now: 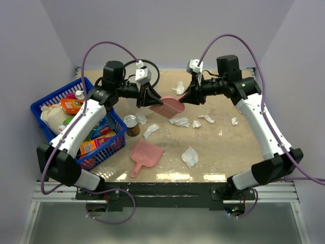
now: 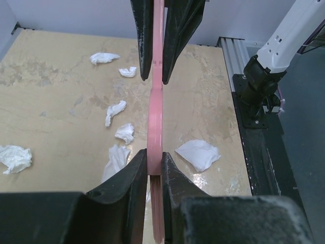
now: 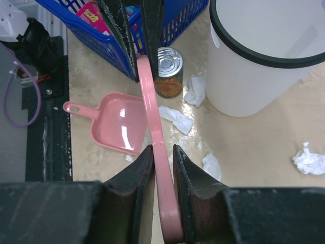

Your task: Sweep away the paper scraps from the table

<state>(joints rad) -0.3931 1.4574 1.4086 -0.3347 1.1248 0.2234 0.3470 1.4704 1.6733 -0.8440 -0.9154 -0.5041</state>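
Both grippers are shut on one pink brush [image 1: 168, 106] held in the air over the middle of the table [image 1: 223, 152]. My left gripper [image 1: 152, 102] clamps its left end and my right gripper [image 1: 187, 97] its right end. In the left wrist view the brush [image 2: 156, 117] is edge-on between my left gripper's [image 2: 154, 163] jaws. In the right wrist view it [image 3: 150, 101] is edge-on in my right gripper [image 3: 163, 157]. Several white paper scraps lie below: one at the back [image 1: 179, 88], one under the brush [image 1: 179, 122], one near the front [image 1: 190, 156], one at the right [image 1: 234, 121].
A pink dustpan [image 1: 145, 153] lies flat near the front edge. A tin can [image 1: 132, 125] stands beside a blue basket [image 1: 51, 104] full of groceries at the left. A white bin with a black rim [image 3: 264, 56] stands near the can in the right wrist view.
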